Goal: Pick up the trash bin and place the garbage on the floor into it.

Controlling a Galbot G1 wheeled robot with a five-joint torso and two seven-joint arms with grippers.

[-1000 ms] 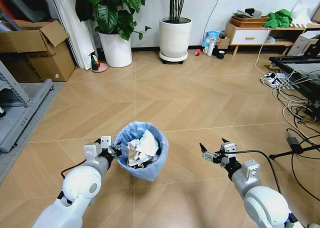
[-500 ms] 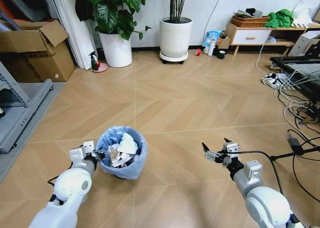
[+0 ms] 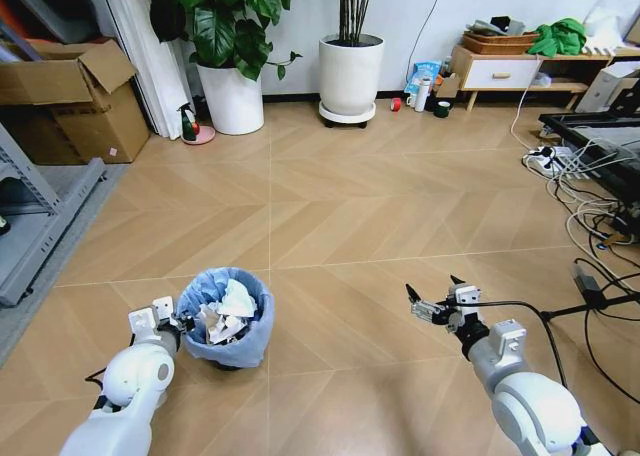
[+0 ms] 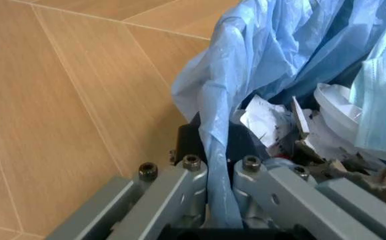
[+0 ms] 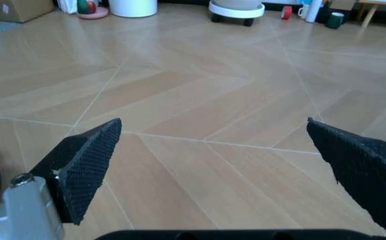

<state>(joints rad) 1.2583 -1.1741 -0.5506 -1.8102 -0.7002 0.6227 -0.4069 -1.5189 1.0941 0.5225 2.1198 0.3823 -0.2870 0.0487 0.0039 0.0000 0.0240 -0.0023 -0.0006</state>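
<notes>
A: Two white planters (image 3: 350, 74) stand by the far wall, well apart from the trash bin (image 3: 225, 319); a cardboard box (image 3: 75, 101) sits at the left and a tangle of cables (image 3: 585, 216) at the right; the floor (image 3: 330, 216) between is bare chevron wood-look boards.

B: One bin, then; round, tapered, lined with crinkly light-blue plastic, full of crumpled white garbage (image 3: 230, 306)?

A: Yes; it sits low on the left, and the left gripper (image 3: 170, 326) is pinched tight on its rim; the wrist view has the bag (image 4: 220, 150) squeezed between two grey metal fingers (image 4: 179, 190).

B: And the other claw?

A: The right gripper (image 3: 432, 304) hangs over bare boards, its black ridged pads (image 5: 89, 160) spread wide.
</notes>
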